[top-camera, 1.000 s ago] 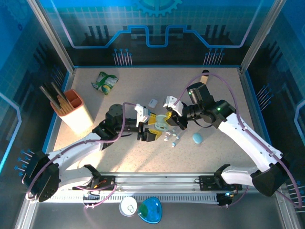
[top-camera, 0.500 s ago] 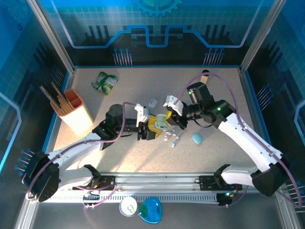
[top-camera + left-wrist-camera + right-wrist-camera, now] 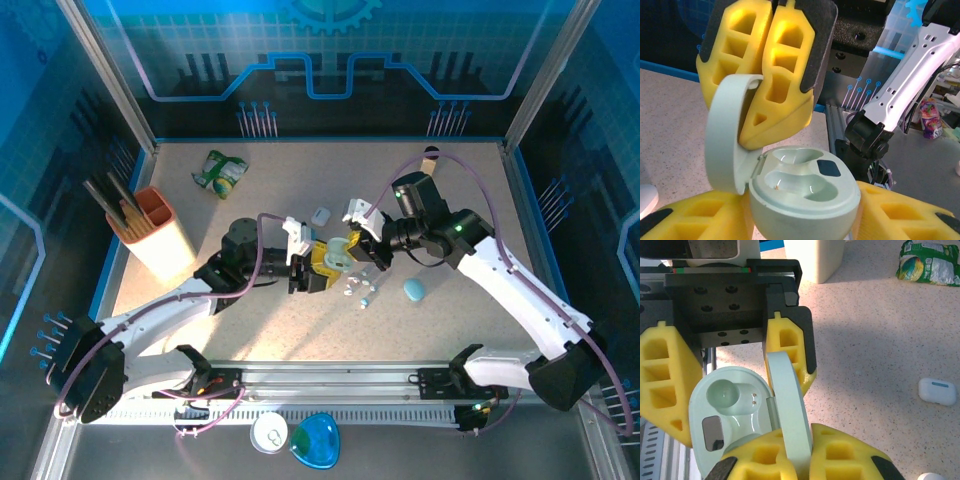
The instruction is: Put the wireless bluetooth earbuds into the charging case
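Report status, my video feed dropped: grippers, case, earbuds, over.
Left gripper clamped on case. Right gripper pinching lid; case open, wells empty. Earbuds loose on table. Right fingers close above the wells.

Bright overhead light; soft shadows; blue-tinted edges; blurred wrist-view backgrounds

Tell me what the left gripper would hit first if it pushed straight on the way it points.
Beyond the charging case it grips, the left gripper would likely first meet the right gripper, which pinches the lid directly ahead.
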You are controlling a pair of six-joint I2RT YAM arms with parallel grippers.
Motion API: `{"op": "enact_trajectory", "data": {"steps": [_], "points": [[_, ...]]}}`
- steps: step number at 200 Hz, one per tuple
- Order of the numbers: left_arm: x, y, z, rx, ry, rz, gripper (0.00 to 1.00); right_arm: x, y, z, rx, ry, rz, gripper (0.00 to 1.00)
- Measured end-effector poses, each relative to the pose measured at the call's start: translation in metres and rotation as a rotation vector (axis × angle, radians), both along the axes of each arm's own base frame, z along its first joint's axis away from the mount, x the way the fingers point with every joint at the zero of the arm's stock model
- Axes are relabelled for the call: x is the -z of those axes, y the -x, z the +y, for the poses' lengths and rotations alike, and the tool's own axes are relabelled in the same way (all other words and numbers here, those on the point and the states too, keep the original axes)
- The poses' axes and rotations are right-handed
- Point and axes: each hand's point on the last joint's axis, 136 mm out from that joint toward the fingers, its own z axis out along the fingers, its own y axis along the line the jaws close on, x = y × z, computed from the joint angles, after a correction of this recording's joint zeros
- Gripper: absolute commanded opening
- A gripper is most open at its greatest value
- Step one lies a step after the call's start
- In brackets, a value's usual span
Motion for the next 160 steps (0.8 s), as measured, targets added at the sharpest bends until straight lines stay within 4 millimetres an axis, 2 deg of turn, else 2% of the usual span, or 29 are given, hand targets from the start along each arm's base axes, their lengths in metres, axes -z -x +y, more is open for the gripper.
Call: {"op": "enact_trajectory", "data": {"steps": [47, 76, 96, 104, 122, 139, 160], "points": [[0.0, -0.001, 0.0, -0.005, 0.0, 0.002, 0.48, 0.004, -0.003, 0.003, 0.004, 0.0, 0.019, 0.0], [0.0, -0.003, 0.001, -0.011, 0.0, 0.011, 0.38, 0.004, -0.003, 0.003, 0.004, -0.002, 0.019, 0.0], [0.0, -0.003, 0.001, -0.012, 0.001, 0.017, 0.36, 0.004, -0.004, 0.003, 0.007, -0.001, 0.016, 0.0], [0.0, -0.003, 0.001, -0.014, 0.001, 0.017, 0.36, 0.004, -0.005, 0.003, 0.008, 0.0, 0.015, 0.09], [0.0, -0.004, 0.001, -0.017, 0.001, 0.016, 0.36, 0.003, -0.006, 0.004, 0.012, -0.005, 0.013, 0.21], [0.0, -0.004, 0.001, -0.016, 0.001, 0.016, 0.36, -0.001, -0.008, 0.005, 0.026, -0.023, 0.01, 0.43], [0.0, -0.004, 0.001, -0.017, 0.001, 0.015, 0.36, -0.013, -0.011, 0.003, 0.038, -0.067, -0.028, 0.58]]}}
